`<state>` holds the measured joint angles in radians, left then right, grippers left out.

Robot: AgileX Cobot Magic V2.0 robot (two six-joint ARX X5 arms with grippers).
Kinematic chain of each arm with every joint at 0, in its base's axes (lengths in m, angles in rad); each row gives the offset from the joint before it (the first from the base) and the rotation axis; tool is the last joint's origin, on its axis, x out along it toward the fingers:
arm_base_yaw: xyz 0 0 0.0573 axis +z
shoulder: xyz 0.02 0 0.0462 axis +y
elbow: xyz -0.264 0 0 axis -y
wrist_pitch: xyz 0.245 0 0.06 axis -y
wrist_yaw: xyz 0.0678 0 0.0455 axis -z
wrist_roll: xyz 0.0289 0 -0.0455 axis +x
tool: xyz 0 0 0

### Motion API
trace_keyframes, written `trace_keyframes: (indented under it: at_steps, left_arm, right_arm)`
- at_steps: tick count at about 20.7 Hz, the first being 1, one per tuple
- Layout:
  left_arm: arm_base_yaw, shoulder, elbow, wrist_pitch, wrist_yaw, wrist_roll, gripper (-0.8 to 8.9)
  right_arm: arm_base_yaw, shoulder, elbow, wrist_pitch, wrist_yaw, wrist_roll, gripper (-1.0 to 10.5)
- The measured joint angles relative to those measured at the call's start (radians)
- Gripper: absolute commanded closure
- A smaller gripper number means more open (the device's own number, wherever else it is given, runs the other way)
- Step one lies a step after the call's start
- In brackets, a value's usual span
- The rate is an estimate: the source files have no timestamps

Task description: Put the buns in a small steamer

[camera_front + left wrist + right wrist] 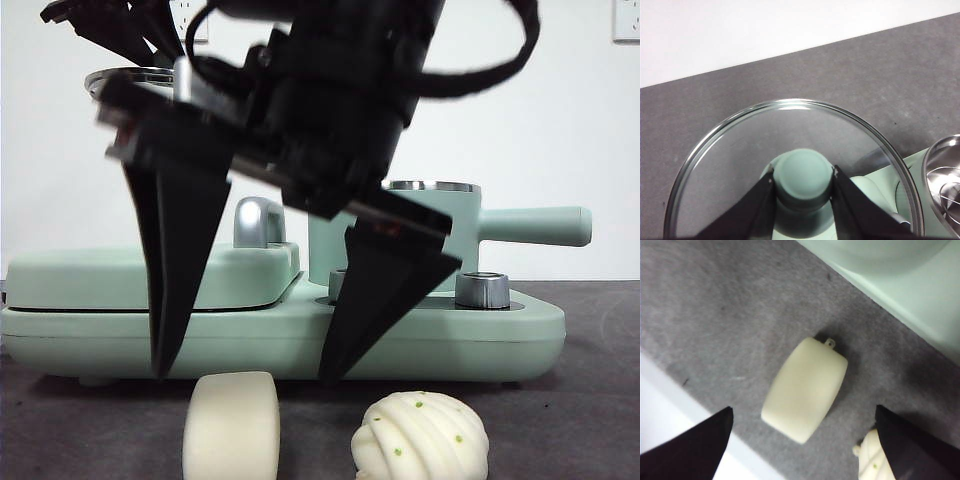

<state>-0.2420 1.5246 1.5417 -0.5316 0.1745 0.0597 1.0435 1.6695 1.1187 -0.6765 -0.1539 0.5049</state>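
Observation:
The smooth plain bun [231, 425] lies on the grey table at the front, with the twisted bun with green flecks [421, 437] to its right. My right gripper [243, 377] is open and hangs just above the plain bun, one jaw on each side. In the right wrist view the plain bun [805, 390] lies between the jaws and the twisted bun [871, 460] shows at the edge. The small steamer [440, 235] stands behind with no lid on. My left gripper [803, 172] is shut on the green knob of the glass lid [790, 120] and holds it up at the top left [125, 78].
The flat mint-green griddle [150, 280] with its chrome handle [258, 222] stands behind the buns on the left, on one long green base [500, 335] with the steamer. A steel dial [482, 290] sits on the base. The steamer's handle [530, 226] points right.

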Motion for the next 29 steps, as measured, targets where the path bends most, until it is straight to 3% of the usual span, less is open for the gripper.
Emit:
trace_keyframes:
  at_steps: [11,17,24,29]
  left_arm:
    - [0.002,0.0,0.0,0.0,0.0,0.0,8.06]
    - [0.002,0.0,0.0,-0.004,0.0,0.0,8.06]
    - [0.002,0.0,0.0,-0.004,0.0,0.0,8.06]
    - [0.002,0.0,0.0,-0.004,0.0,0.0,8.06]
  right_arm:
    - [0.003,0.054,0.0,0.031,-0.004,-0.037,7.9]
    - [0.003,0.054,0.028,-0.004,-0.004,-0.037,8.1]
    - [-0.027,0.054,0.372,-0.367,-0.003,-0.125,8.1]
    - [-0.124,0.054,0.629,-0.524,0.049,-0.219,8.1]
